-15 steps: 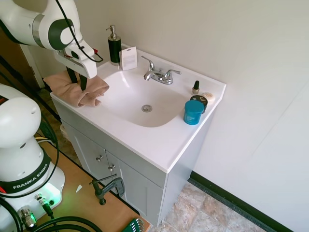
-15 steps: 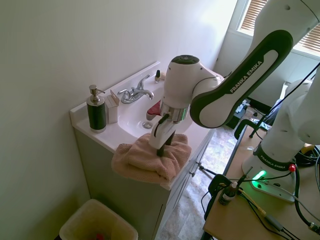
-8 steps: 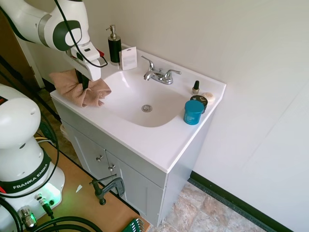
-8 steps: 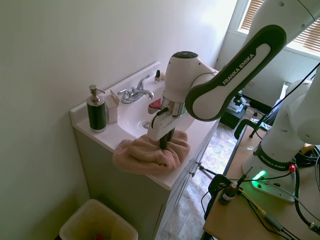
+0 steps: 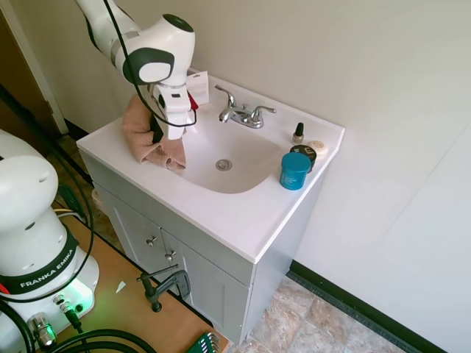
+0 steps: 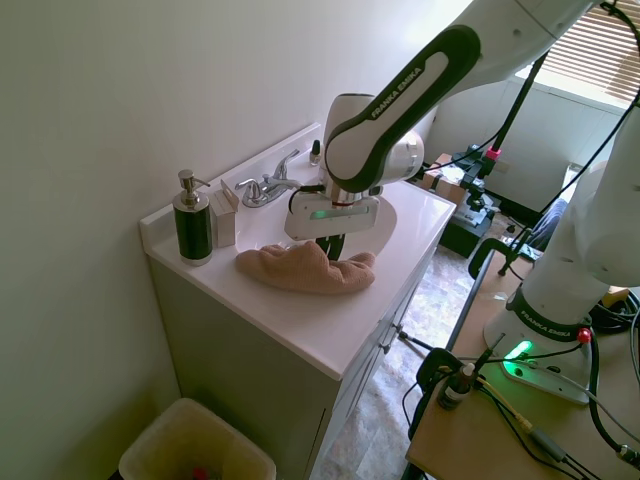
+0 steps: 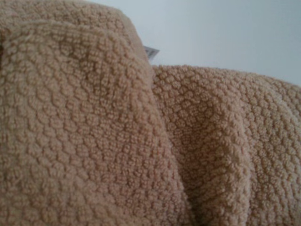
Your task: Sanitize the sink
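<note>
First exterior view shows the end effector [image 5: 157, 136] pinched onto a tan towel [image 5: 147, 136], which hangs bunched from it and rests with its lower folds on the rim of the sink [image 5: 243, 180]. The sink, a white oval basin moulded into the bench [image 5: 221, 220], lies directly beneath and beside the end effector, with the round drain [image 5: 224, 165] just beyond the towel's lower edge toward the basin's middle. Behind the end effector, at the back of the bench, stands a chrome faucet [image 5: 243, 114], and close to the arm a white card [image 5: 197, 88] leans near the wall. On the far side of the basin from the end effector sit a teal jar [image 5: 295, 170], a dark-lidded jar [image 5: 303, 153] touching or just beside it, a small dark bottle [image 5: 298, 133] and a small pale round tin [image 5: 317, 146].

Second exterior view shows the towel [image 6: 305, 268] spread over the front rim of the basin under the end effector [image 6: 330, 245], and a dark soap dispenser [image 6: 191, 222] standing well apart at the bench's back corner. A bin [image 6: 195, 448] stands on the floor below that corner.

Wrist view is filled with the towel's [image 7: 108, 141] knobbly weave, with a small white tag [image 7: 150, 52] showing at its edge.
</note>
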Controlling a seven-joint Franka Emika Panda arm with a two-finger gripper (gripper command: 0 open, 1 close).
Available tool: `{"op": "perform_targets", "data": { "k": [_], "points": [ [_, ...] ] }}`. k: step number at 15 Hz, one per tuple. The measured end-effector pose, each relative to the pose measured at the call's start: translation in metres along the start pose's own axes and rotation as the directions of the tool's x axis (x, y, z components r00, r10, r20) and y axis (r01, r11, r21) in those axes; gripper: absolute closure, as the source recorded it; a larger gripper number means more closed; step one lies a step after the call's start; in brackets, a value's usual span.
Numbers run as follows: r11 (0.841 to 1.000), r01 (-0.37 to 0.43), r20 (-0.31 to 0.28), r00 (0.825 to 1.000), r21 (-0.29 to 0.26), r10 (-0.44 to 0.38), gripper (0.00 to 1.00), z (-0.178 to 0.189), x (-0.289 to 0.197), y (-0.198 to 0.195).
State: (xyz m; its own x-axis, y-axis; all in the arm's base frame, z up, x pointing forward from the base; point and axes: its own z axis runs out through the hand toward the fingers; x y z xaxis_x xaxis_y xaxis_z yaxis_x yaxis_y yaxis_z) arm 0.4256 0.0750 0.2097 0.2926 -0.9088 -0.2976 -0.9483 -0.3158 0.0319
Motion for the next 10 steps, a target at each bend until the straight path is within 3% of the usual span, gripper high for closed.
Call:
{"op": "perform_targets", "data": {
  "k": [2, 5, 10],
  "points": [
    [1.0, 0.006, 0.005, 1.0, -0.023, -0.006, 1.0, 0.009, 0.011, -0.002],
    [0.994, 0.089, -0.06, 0.994, -0.065, -0.093, 1.0, 0.019, 0.021, 0.001],
    [0.976, 0.206, -0.208, 0.954, -0.068, -0.216, 1.0, 0.026, 0.047, 0.025]
  ]
}}
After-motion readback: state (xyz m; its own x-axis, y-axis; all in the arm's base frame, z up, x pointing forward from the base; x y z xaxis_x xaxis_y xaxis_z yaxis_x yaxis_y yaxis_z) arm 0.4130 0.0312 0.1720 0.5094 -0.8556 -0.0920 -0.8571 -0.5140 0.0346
